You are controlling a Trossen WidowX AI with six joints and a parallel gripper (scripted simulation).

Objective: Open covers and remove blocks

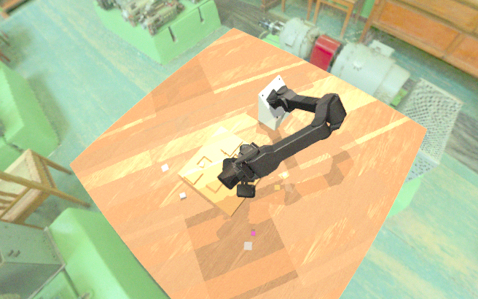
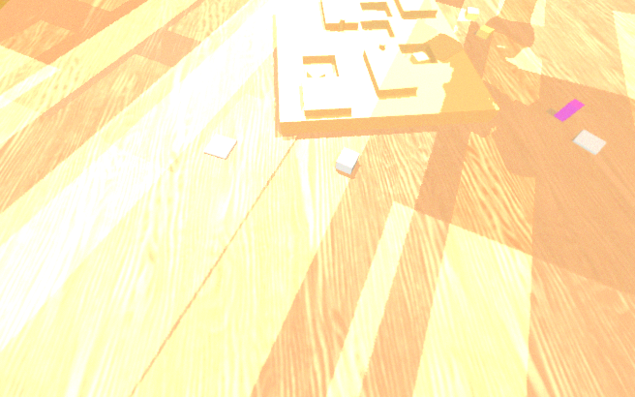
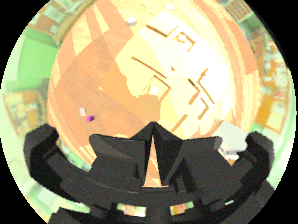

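The board (image 1: 232, 208) (image 2: 384, 125) (image 3: 120, 87), a pale slab with square-cut wells, lies in the middle of the top view on the desk (image 1: 140, 222) (image 2: 211, 295) (image 3: 75, 65); at the upper middle of the exterior view, one well (image 2: 319, 66) has a small pale piece in it beside a raised rectangular cover (image 2: 327, 96). The gripper (image 3: 153, 125), fingertips together and holding nothing, hangs over the board, and the arm (image 1: 300, 143) screens part of it in the top view. Beyond the board's lower edge in the exterior view sit a flat white tile (image 2: 220, 146) and a white block (image 2: 347, 161), with a magenta piece (image 1: 253, 233) (image 2: 569, 109) (image 3: 90, 118) at right.

We see raised covers (image 2: 396, 74) jutting up across the puzzle board (image 1: 232, 208) (image 2: 384, 127) (image 3: 120, 75), while small pieces (image 2: 347, 161) (image 1: 182, 195) obstruct the table beside it.
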